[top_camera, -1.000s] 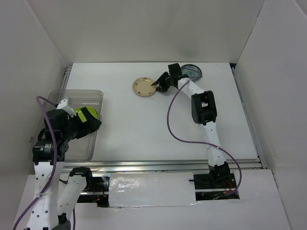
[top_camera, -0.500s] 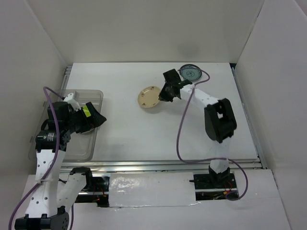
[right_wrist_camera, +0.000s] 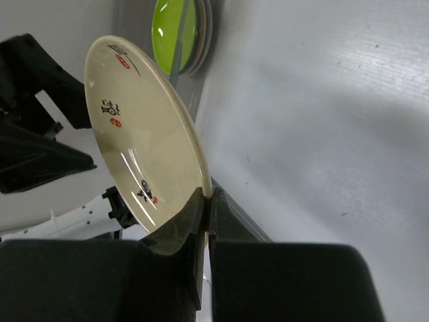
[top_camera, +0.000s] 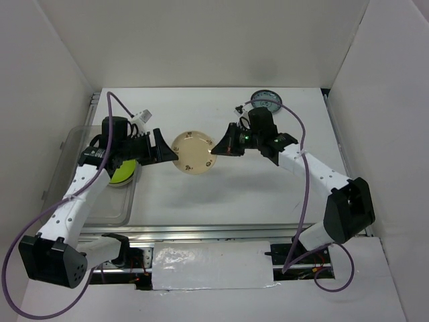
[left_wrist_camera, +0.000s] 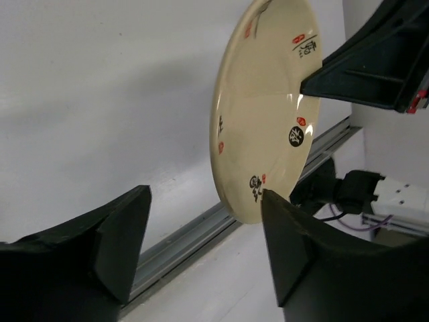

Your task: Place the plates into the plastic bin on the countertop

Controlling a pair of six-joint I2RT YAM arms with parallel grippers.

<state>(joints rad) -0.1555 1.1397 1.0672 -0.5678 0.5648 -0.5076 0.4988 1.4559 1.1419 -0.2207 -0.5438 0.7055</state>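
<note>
Right gripper pinches cream plate; only overhead shows teal plate.

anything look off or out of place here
Only the cream plate: it hangs tilted on edge above the countertop, pinched at its rim by the right gripper, with the open left gripper at its other side. Nothing spilled or broken.

At 6 o'clock the right gripper pinched the rim of a cream plate with red and black marks, which tilted up toward 11. A lime green plate sat in the clear plastic bin at 12. The left gripper gaped at 9 o'clock.
</note>
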